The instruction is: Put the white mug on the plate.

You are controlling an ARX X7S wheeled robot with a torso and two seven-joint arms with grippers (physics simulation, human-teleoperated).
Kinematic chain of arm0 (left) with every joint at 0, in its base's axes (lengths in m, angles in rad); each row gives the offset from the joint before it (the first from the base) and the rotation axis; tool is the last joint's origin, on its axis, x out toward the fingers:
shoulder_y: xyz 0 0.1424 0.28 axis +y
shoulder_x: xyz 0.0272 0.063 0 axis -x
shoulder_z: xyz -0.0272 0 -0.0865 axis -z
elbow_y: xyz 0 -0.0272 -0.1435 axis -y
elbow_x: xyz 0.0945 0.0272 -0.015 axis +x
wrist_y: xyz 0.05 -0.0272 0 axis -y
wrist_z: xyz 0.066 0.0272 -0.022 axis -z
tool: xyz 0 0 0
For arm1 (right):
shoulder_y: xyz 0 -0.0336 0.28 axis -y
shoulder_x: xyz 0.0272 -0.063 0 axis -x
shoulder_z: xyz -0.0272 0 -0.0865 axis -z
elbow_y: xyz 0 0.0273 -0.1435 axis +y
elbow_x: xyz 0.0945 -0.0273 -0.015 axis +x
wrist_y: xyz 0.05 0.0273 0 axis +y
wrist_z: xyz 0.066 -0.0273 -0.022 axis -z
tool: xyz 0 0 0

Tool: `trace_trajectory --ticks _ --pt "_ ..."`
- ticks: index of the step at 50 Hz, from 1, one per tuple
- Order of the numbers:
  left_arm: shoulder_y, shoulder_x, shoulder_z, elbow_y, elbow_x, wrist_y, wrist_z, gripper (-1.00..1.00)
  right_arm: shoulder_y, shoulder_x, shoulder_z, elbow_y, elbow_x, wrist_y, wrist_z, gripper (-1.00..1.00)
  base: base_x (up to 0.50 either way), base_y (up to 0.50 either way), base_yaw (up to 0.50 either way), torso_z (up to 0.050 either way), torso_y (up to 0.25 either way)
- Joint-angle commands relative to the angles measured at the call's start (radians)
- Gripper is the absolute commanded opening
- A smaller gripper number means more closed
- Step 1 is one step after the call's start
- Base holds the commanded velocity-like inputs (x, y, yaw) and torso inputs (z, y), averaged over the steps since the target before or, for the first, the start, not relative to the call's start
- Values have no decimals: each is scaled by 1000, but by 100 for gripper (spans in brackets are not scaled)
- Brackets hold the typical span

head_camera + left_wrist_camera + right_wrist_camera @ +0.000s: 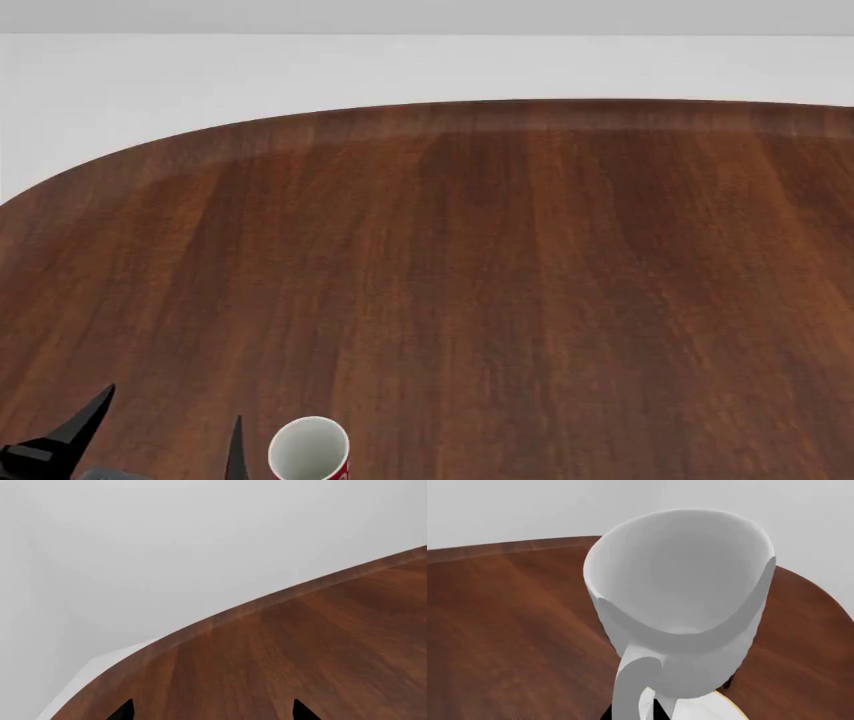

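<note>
Dark wood fills nearly everything: a broad table with a rounded edge, pale grey floor and wall beyond it. Down at the near edge of the head view, the left gripper pokes in, two black fingertips spread well apart, nothing between them — wide open over bare wood. The left wrist view agrees, with both black tips at its edge and only the table's curved rim ahead. Just beside that gripper stands the red mug, white inside, mouth up, cut off by the frame.

Over to the right wrist view: the white mug looms huge and close, tilted, its handle toward the camera. Beneath its base peeks the plate, gold rim showing. Whether the mug touches the plate, I can't tell. The right gripper's fingers don't show clearly, so its state is anyone's guess.
</note>
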Motion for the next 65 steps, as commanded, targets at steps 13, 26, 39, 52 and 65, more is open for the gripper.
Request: trace_trajectory --ticks 13,26,39,52,65 --pt "-5 -4 18 13 7 -21 -6 100 5 -43 49 120 26 -94 -55 -100 0 0 0 0 0" --pt "-1 -7 31 42 14 -43 -11 100 30 -67 54 186 85 -132 -123 -100 0 0 0 0 1" --pt "0 -10 38 58 15 -54 -15 100 51 -79 35 214 82 -141 -143 -100 0 0 0 0 0" --pt "3 -14 43 71 14 -62 -18 100 89 -87 30 290 96 -151 -176 -100 0 0 0 0 0" --pt "-3 -15 55 83 18 -75 -19 100 120 -99 31 366 106 -173 -207 -100 0 0 0 0 0"
